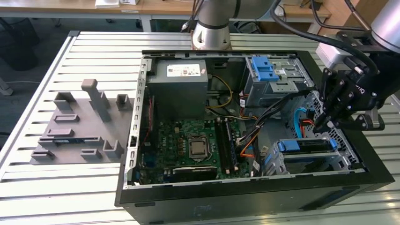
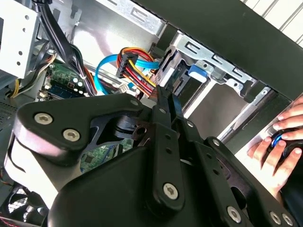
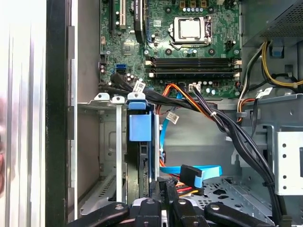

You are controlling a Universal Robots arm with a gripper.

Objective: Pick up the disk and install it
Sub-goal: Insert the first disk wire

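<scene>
Exterior view: disk (image 1: 304,145) seated in drive cage (image 1: 337,164) at 4 o'clock of computer case (image 1: 250,197), hand (image 1: 325,124) just above; finger state cannot tell. Advisable: press straight, clear of cables (image 1: 275,110).

**What I can't make out from here**

In the exterior view, the gripper (image 1: 331,123) hangs over the drive cage (image 1: 312,157); I cannot tell how its jaws stand. The disk (image 1: 304,146) sits in that cage with only its blue-railed upper edge showing; the label face is hidden. In the first wrist view, the disk (image 3: 140,142) is edge-on, its lower part lost behind the gripper's black links (image 3: 161,210), which the frame edge cuts off. In the second wrist view, the gripper body (image 2: 142,175) blocks most of the motherboard (image 2: 66,82), and a person's hand (image 2: 279,146) is cropped at the edge.
</scene>
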